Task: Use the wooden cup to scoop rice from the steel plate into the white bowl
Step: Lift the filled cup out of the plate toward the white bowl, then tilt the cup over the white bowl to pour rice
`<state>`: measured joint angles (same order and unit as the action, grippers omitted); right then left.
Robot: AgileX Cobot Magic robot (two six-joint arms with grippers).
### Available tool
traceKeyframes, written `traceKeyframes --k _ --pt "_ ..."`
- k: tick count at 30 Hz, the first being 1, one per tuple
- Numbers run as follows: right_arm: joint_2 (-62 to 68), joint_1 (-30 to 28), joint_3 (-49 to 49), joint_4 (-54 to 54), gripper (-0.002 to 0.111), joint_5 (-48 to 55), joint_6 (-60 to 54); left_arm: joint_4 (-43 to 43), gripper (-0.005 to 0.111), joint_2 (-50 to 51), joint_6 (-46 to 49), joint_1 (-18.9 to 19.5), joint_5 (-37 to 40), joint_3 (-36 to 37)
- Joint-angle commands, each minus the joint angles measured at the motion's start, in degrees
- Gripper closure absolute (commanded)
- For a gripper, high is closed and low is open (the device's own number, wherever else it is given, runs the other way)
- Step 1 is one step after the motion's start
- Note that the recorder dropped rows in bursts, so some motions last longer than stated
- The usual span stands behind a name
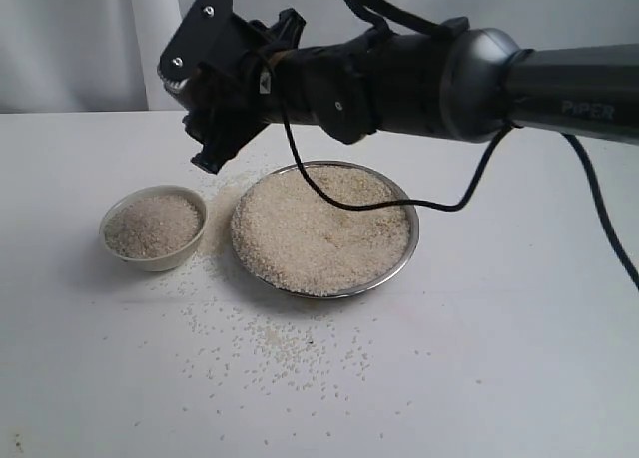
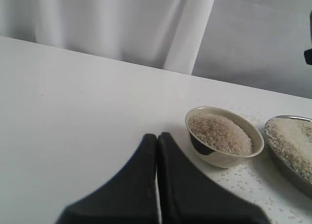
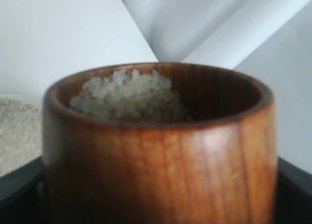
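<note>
**Partly filled wooden cup held aloft between bowl and plate**

Nearest the exterior camera, across the white table (image 1: 519,378): loose specks of rice (image 1: 270,343), thickest in front of the two dishes. Behind that scatter, side by side but not touching: the white bowl (image 1: 165,260) on the left, filled nearly to its rim, and the steel plate (image 1: 409,250) on the right, covered by a broad pale mound. Above the gap between them, reaching in from the right: the right gripper (image 1: 218,134), hanging clear of both dishes. From this angle, no clear sight of anything in its jaws.

Supplied only by the right wrist view: the wooden cup (image 3: 161,160), upright and clamped between dark fingers (image 3: 14,185) on either side. Inside, a heap of grains banked toward one wall, just below the lip. At one edge of that picture, a blurred patch of rice behind; which dish, impossible to tell.

Supplied only by the left wrist view: the left gripper (image 2: 157,138), pressed fully closed on nothing, well above bare table. Just beyond its tips, the bowl; past that, the plate's rim, cut off by the frame. Out of sight in the exterior view.

Farthest back, in all three views: a white curtain (image 1: 80,39).
</note>
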<state>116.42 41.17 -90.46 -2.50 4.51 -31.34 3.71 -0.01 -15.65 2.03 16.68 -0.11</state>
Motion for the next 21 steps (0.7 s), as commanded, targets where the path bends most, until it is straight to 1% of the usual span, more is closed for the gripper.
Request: traceKeyframes --k 1,5,7,9,10,12,17,21 --pt "4.44 1.13 -9.05 -0.38 0.108 7.34 0.18 -0.22 0.107 0.01 -0.13 -0.29 -0.32 0.11" --pt "9.76 3.13 -16.23 -6.05 0.108 13.52 0.18 -0.22 0.107 0.01 -0.13 -0.29 -0.32 0.11" --pt "12.66 4.08 -19.67 -10.62 0.108 16.82 2.12 -0.22 0.107 0.01 -0.13 -0.29 -0.32 0.11" --pt "16.24 5.28 -23.43 -20.13 0.108 19.64 7.13 -0.22 0.107 0.01 -0.13 -0.29 -0.32 0.11" --pt "18.3 5.96 -25.06 -27.07 0.108 21.29 12.26 -0.22 0.107 0.01 -0.13 -0.29 -0.32 0.11" --pt "20.29 6.79 -26.51 -35.18 0.108 23.93 16.94 -0.22 0.107 0.01 -0.13 -0.29 -0.32 0.11" --pt "21.08 6.92 -26.81 -42.95 0.108 28.44 17.04 -0.22 0.107 0.01 -0.13 -0.29 -0.32 0.11" --pt "21.08 8.15 -26.81 -46.39 0.108 30.72 16.02 -0.22 0.107 0.01 -0.13 -0.29 -0.32 0.11"
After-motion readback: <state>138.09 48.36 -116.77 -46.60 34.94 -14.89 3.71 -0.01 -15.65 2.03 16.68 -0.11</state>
